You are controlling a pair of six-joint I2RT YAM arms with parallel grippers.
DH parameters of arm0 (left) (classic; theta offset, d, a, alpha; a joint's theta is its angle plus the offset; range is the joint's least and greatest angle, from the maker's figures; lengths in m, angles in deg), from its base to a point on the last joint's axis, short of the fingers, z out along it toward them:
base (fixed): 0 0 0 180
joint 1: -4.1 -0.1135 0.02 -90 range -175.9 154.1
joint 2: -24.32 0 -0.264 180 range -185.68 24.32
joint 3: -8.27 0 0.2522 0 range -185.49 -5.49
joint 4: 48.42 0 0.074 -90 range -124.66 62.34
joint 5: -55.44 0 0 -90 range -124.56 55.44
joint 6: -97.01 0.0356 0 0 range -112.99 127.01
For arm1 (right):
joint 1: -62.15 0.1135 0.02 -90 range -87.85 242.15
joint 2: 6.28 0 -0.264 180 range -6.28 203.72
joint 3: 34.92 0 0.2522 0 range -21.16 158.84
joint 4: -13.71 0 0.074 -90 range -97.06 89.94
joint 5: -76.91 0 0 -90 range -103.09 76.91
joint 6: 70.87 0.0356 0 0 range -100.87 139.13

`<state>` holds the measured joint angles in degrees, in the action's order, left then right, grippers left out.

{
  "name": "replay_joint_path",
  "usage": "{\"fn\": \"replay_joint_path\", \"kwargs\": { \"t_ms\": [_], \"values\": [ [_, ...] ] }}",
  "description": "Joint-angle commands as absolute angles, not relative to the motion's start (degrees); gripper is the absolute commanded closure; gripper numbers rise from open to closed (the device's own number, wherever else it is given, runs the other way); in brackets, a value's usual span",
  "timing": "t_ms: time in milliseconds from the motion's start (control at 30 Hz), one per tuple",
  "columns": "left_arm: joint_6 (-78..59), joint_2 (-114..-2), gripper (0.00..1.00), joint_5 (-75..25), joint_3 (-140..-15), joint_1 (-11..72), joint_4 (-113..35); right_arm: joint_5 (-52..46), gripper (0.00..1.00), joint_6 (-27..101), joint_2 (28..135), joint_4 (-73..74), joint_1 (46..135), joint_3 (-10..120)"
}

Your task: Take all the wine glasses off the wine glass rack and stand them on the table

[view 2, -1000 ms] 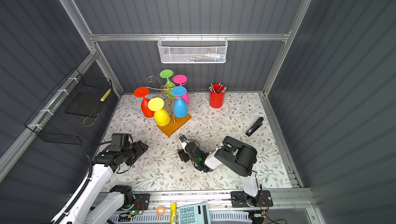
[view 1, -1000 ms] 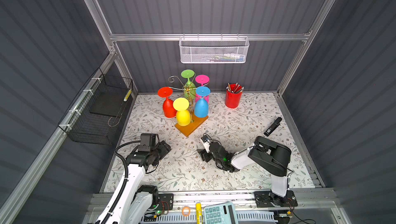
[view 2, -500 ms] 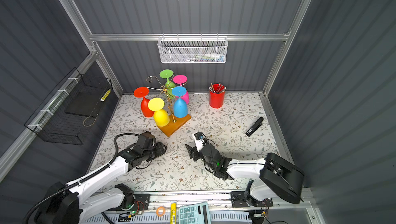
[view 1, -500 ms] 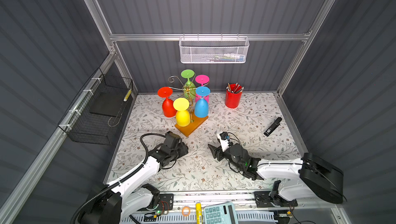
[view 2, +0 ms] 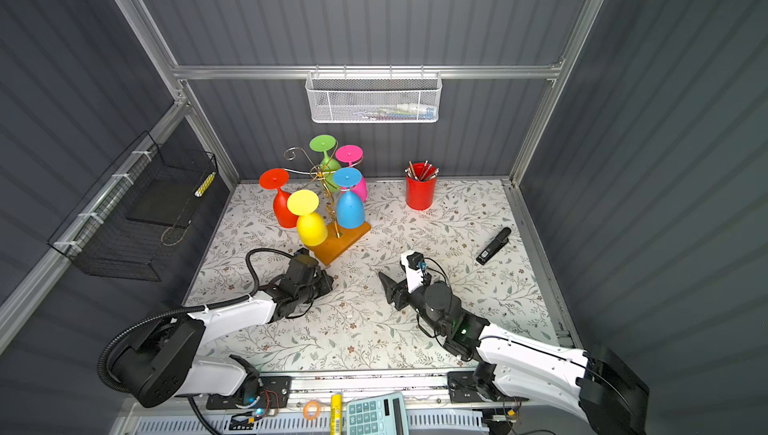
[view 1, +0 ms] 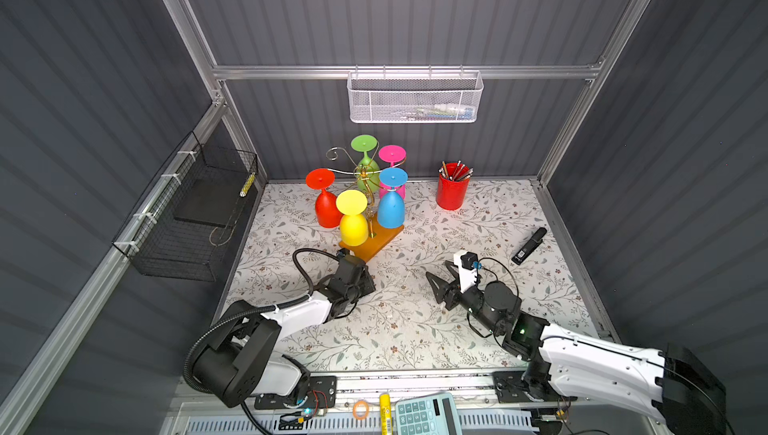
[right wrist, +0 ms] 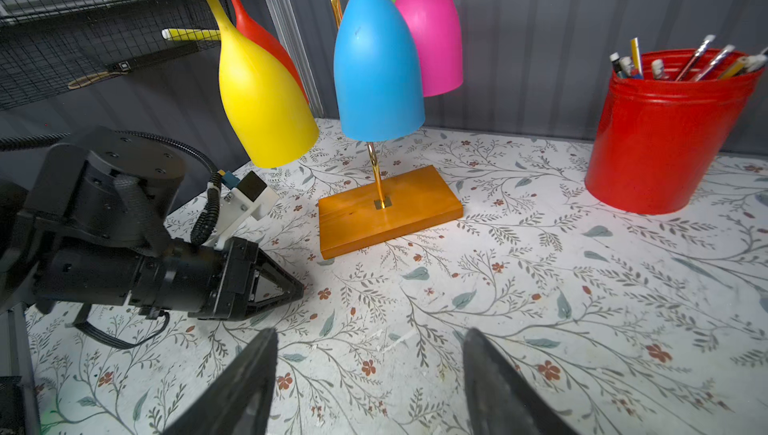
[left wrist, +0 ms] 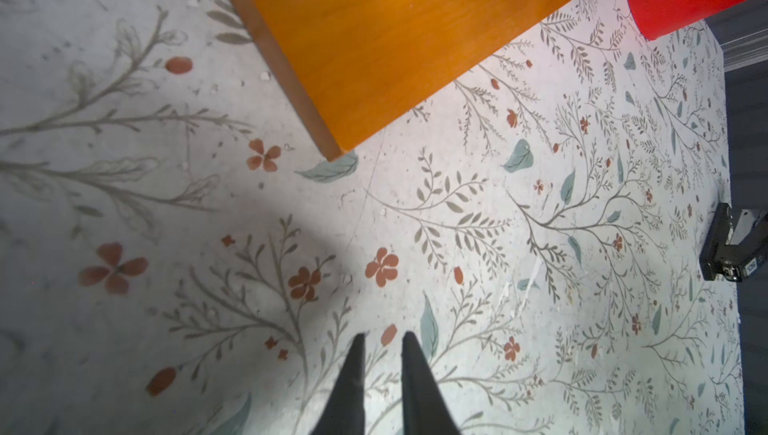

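Holding nothing in the right gripper (right wrist: 370, 331), spread wide; nothing in the left gripper (left wrist: 383, 335) either, pinched almost together. Beyond, on the wine glass rack (right wrist: 386, 216), hanging bowl-down by the foot: the yellow wine glass (right wrist: 266, 96), nearest, beside a blue wine glass (right wrist: 376, 63). Opaque, matte, tulip-shaped (probably light plastic, smooth, maybe slippery). Best gripped round the bowl, then slid out along the wire arm.

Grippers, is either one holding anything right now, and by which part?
Nothing is held. The left gripper is almost shut with nothing between its fingers; the right gripper is open and empty.
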<state>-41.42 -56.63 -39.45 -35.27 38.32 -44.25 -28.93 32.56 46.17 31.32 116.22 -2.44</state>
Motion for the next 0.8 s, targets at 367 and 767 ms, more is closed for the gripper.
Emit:
{"fn": "replay_joint_path", "kwargs": {
  "t_ms": [367,767],
  "values": [
    [-36.85,-71.09,1.0,-44.48,-44.46,37.74,-49.86,-26.98,0.29,31.3,43.89,27.86,115.6,-2.72],
    [-37.03,-76.16,1.0,-42.8,-46.21,30.91,-51.49,-26.95,0.28,30.13,42.02,25.3,115.56,-1.23]
  ]
}}
